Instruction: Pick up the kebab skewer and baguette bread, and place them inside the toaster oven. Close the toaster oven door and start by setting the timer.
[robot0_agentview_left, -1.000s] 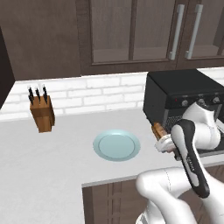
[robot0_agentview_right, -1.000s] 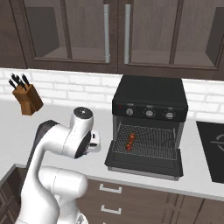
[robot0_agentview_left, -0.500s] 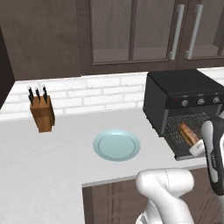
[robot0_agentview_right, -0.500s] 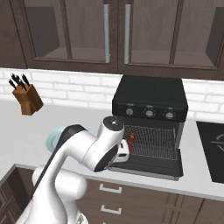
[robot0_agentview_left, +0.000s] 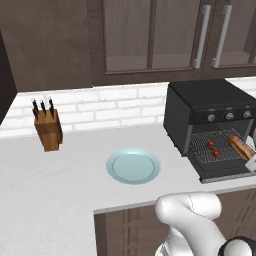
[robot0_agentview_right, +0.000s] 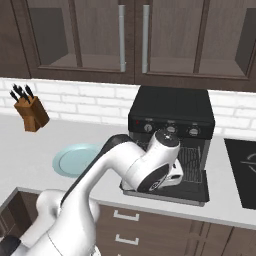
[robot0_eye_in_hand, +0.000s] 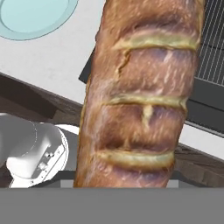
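Toaster oven (robot0_agentview_left: 210, 107): matte-black box on the white counter (robot0_agentview_left: 60, 175), at 3 o'clock from the plate in the left base view. Row of silver knobs (robot0_agentview_right: 171, 129) across its front above the cavity.

Toaster oven door (robot0_agentview_left: 222, 172): dropped open, lying flat out over the counter, at 6 o'clock of the cavity.

Wire rack (robot0_agentview_left: 215, 147): inside the open cavity, bearing the skewer.

Kebab skewer (robot0_agentview_left: 213, 148): lying on the rack, left of centre, dark red and brown chunks visible.

Baguette bread (robot0_eye_in_hand: 142, 92): golden-brown loaf with pale slashes. In the left base view it (robot0_agentview_left: 242, 146) sits at the right part of the oven mouth, at 3 o'clock of the skewer, slanted; whether it rests on the rack cannot be told. In the hand view it rises lengthwise from 6 o'clock to 12 o'clock, close before the camera.

Gripper (robot0_agentview_right: 177, 172): at the oven mouth, above the open door; the loaf sits between its fingers, jaws set about it at a middling width, fingertips themselves hidden.

Plate (robot0_agentview_left: 133, 166): pale blue, round, on the counter near its front edge.

Knife block (robot0_agentview_left: 48, 129): wooden, dark handles upright, at 10 o'clock from the plate, near the white brick backsplash (robot0_agentview_left: 100, 107).

Dark wood cabinets (robot0_agentview_left: 150, 40): wall-mounted at 12 o'clock, long silver handles.
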